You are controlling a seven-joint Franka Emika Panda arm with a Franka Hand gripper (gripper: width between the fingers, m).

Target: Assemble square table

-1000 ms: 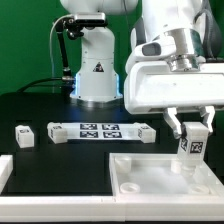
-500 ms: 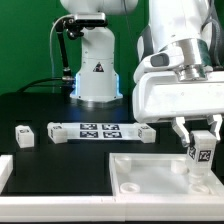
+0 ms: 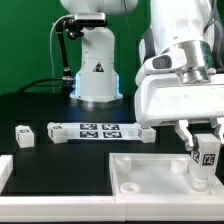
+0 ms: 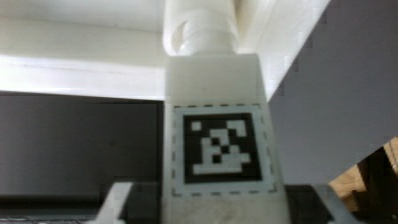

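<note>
Since the leg (image 3: 208,158) must go into a corner recess, the end effector (image 3: 203,136) clamps it upright, closed on its upper part, tag facing out. Slab (image 3: 160,168) lies right below the end effector on the surface (image 3: 40,110). Whether leg touches slab: can't tell. Spare leg block (image 3: 22,134) lies well apart, not yet taken.

gripper (image 3: 203,136) and gripped leg block (image 3: 208,155) moved to the exterior view's right, slightly lower
</note>
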